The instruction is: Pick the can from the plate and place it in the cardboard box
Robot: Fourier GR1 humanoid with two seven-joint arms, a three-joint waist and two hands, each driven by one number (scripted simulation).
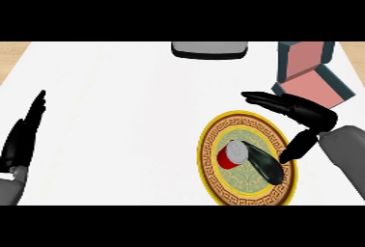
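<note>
Can was sitting on the plate, not yet lifted. Right robot hand hung over it spread open, thumb at the plate's right rim, probably lining up a grab. Cardboard box sat close by. Left robot hand rested flat-fingered on the bench.

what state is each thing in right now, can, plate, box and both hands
can: on the plate, not gripped
plate: lying flat, holds the can
cardboard box: open, flaps out
right hand: open, over the plate's right side, thumb at the rim
left hand: open, resting at the left edge, fingers up
</note>
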